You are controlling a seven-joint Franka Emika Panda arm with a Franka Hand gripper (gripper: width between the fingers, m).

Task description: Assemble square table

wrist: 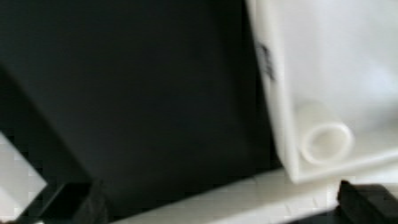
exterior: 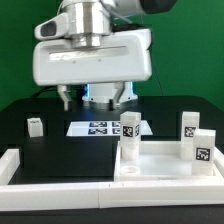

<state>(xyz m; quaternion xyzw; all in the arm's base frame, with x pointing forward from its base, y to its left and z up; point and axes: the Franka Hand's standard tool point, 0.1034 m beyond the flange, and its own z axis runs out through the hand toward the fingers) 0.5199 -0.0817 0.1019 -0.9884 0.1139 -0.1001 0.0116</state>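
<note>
The square table slab [exterior: 160, 162] is white with a raised rim and lies on the black table at the exterior view's right. Three white tagged leg posts stand upright at its corners: one [exterior: 128, 128], one [exterior: 188, 124] and one [exterior: 203, 146]. A fourth leg post [exterior: 35, 125] stands alone on the table at the left. My gripper [exterior: 97, 98] hangs open and empty at the front, above the table and apart from all parts. In the wrist view the slab's edge [wrist: 311, 70] shows a round socket [wrist: 326, 140]. The gripper [wrist: 214, 205] holds nothing, and two dark fingertips show.
The marker board [exterior: 100, 128] lies flat behind the gripper at the back centre. A long low white border wall [exterior: 60, 186] runs along the table's front and left side; it also shows in the wrist view [wrist: 196, 195].
</note>
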